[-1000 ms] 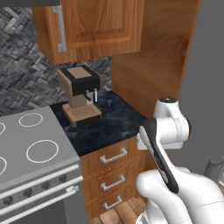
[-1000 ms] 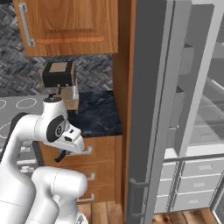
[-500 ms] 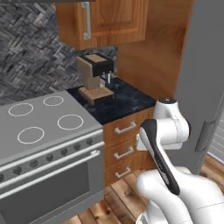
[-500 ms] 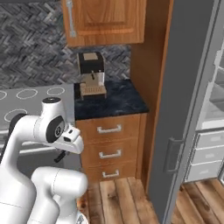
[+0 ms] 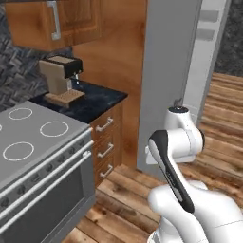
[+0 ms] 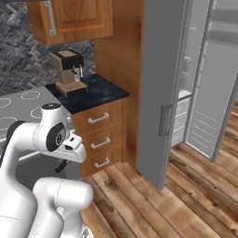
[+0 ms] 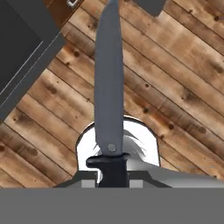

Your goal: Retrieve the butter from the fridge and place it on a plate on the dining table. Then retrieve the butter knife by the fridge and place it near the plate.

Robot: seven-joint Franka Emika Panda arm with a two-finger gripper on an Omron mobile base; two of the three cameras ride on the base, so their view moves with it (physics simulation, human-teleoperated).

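a: going from the left, what's there?

b: a grey stove (image 5: 33,137) with ring burners at the far left, then a black counter (image 5: 90,102) with a tan coffee machine (image 5: 59,80) on it, and a wooden wall cabinet (image 6: 74,18) above. under the counter are wooden drawers (image 6: 100,139) with pale bar handles

a: and further right?

b: a wooden side panel, then the fridge (image 6: 162,83), tall and grey. its door (image 6: 223,88) stands open toward the right, and white shelves show inside in the right base view

a: where's the butter knife?

b: in the hand view, the butter knife (image 7: 108,83) runs straight up the middle, grey blade pointing away from the camera over the wooden plank floor (image 7: 175,74). its dark handle sits at the bottom, at the gripper (image 7: 111,177)

a: is the gripper closed on it?

b: the knife's handle is seated right at the hand, so it reads as held, though the fingertips themselves are too hidden to make out

a: and the arm?

b: folded up close over the base, its white links in the foreground of both base views, above the floor in front of the drawers
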